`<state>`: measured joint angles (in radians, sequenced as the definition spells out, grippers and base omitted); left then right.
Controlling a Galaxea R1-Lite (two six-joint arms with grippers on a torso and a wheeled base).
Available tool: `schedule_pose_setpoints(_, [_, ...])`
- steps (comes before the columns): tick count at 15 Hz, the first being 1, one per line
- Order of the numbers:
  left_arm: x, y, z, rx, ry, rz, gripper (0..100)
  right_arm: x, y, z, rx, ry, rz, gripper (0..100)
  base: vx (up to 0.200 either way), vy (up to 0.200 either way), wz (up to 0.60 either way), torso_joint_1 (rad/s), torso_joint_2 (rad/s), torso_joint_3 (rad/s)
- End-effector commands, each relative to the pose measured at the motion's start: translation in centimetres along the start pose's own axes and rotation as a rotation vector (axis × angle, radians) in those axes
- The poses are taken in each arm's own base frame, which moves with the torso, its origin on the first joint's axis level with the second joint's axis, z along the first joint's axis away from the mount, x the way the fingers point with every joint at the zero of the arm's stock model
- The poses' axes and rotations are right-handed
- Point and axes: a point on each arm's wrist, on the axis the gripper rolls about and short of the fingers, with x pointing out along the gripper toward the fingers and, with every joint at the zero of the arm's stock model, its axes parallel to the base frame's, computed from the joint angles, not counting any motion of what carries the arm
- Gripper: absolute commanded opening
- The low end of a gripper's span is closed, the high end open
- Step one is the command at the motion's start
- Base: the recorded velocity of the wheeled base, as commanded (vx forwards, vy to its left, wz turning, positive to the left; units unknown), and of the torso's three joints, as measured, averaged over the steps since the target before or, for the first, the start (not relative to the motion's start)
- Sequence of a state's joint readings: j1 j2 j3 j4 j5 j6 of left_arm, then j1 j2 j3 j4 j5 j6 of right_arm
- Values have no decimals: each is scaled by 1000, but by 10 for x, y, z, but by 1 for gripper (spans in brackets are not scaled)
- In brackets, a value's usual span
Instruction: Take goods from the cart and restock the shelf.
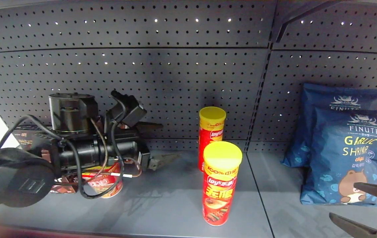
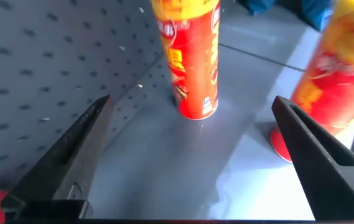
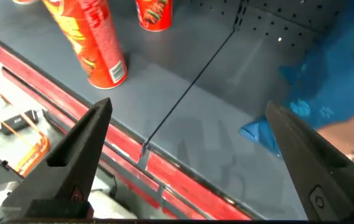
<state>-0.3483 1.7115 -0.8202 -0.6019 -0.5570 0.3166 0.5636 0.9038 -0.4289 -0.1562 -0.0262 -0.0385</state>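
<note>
Nothing gripped; goods stand on the grey metal shelf (image 1: 175, 201).
The left end effector (image 1: 170, 140) is spread wide and empty, low over the shelf. The rear red cardboard chip can with a yellow lid (image 1: 211, 132) stands upright just ahead of it, untouched, and the matching front can (image 1: 221, 185) stands nearer the shelf edge. Such cans are likely light, stiff, smooth and tippy, so they are best pinched mid-body. Farther right lean soft blue snack bags (image 1: 347, 155), near the right end effector (image 1: 343, 200), which is likewise wide open and empty.
</note>
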Motion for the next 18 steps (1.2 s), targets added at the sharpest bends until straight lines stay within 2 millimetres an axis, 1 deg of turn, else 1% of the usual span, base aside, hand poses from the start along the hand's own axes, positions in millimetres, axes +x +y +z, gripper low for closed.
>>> schedule_pose_setpoints(1, [-31,-14,18,36,-50,47,100,34,0,12,6,92,-1,100,0,0,0,0,0,0])
schedule_pose_setpoints(3, [-48,-24,18,33,-29,131,100,54,9,11,44,152,-4,100,0,0,0,0,0,0])
schedule_pose_setpoints(4, [-54,-28,16,29,-19,153,100,60,14,11,58,155,-11,100,0,0,0,0,0,0])
schedule_pose_setpoints(5, [-63,-35,10,20,-1,180,100,73,31,8,100,159,2,100,0,0,0,0,0,0])
schedule_pose_setpoints(6, [-68,-39,5,14,19,209,100,81,38,6,110,168,9,100,0,0,0,0,0,0])
schedule_pose_setpoints(7, [-71,-41,2,11,33,235,100,88,41,6,103,187,8,100,0,0,0,0,0,0])
schedule_pose_setpoints(9, [-72,-43,-2,5,41,243,100,106,43,4,97,230,-8,100,0,0,0,0,0,0])
schedule_pose_setpoints(11, [-72,-41,0,8,37,249,100,124,47,0,85,279,-18,100,0,0,0,0,0,0])
schedule_pose_setpoints(15, [-71,-39,0,12,24,264,100,158,53,8,84,291,-50,100,0,0,0,0,0,0])
schedule_pose_setpoints(18, [-69,-37,-1,9,30,264,100,166,54,4,78,311,-53,100,0,0,0,0,0,0])
